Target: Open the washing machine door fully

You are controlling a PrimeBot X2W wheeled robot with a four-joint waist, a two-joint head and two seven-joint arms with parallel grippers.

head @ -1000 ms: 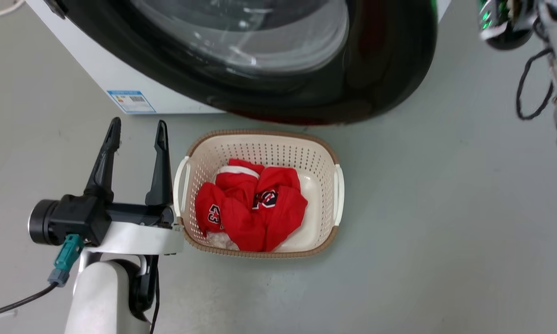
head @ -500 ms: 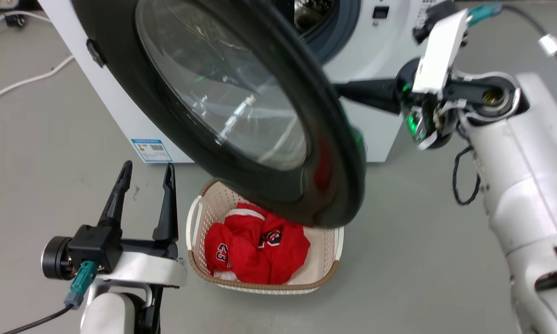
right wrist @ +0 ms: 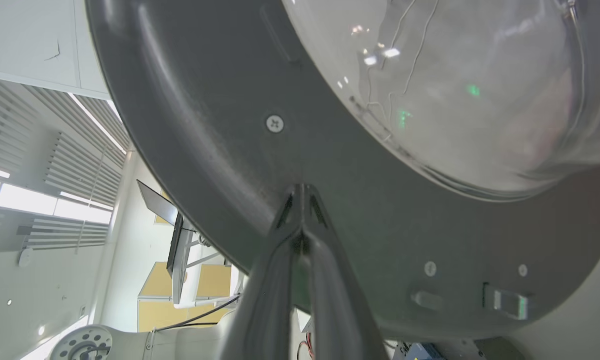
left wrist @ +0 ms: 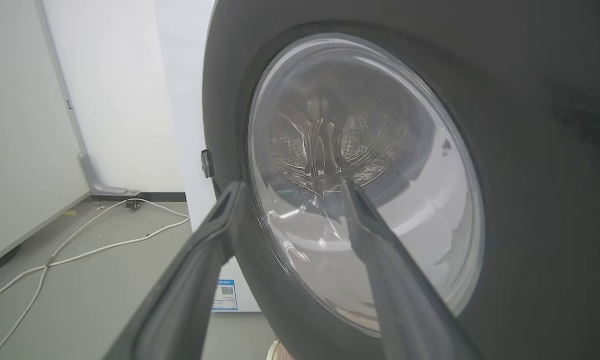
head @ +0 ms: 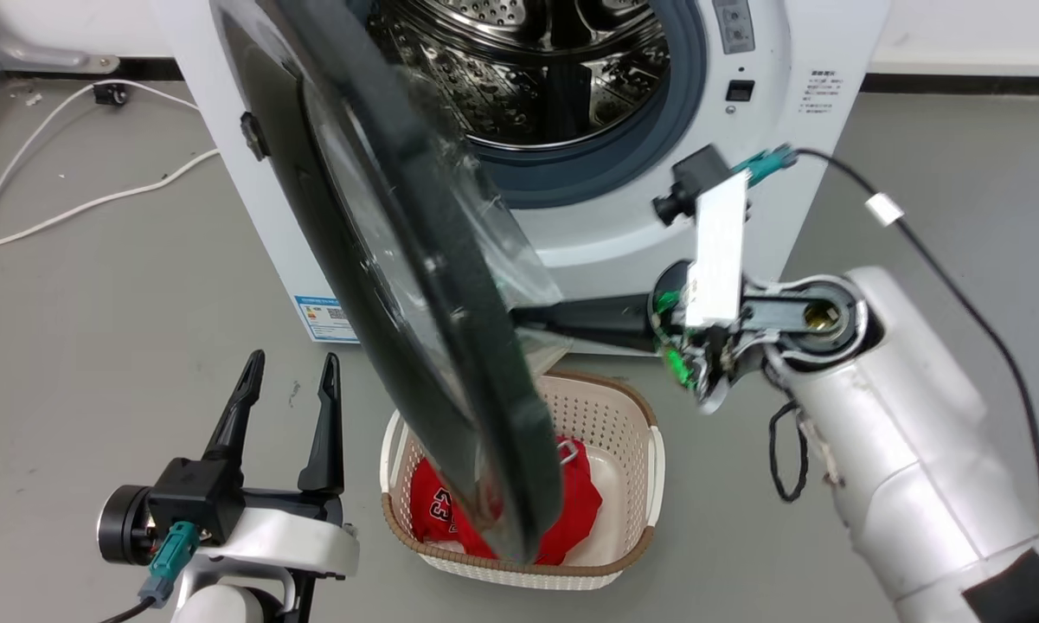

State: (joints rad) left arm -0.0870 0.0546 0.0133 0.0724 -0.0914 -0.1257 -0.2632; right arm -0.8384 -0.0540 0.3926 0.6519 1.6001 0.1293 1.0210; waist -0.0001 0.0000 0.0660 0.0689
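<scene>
The white washing machine [head: 787,130] stands at the top of the head view with its steel drum [head: 536,69] exposed. Its black washing machine door [head: 415,285] is swung out, nearly edge-on to me, hinged on the left. My right gripper [head: 529,315] is shut, and its tips rest against the door's grey inner face [right wrist: 205,125] below the glass bowl [right wrist: 479,85]. The right gripper [right wrist: 300,189] holds nothing. My left gripper [head: 294,358] is open at the lower left, apart from the door. In the left wrist view, the left gripper [left wrist: 292,184] points at the door's outer glass [left wrist: 369,170].
A cream perforated basket [head: 631,415] with red clothes [head: 584,510] sits on the floor under the door's lower edge. White cables [head: 69,208] trail over the grey floor at the left. A blue sticker [head: 324,317] marks the machine's lower left front.
The head camera has tilted up, so the picture shifted. The door has swung further out, from facing me to nearly edge-on, with the right gripper following behind it. The left gripper stays open.
</scene>
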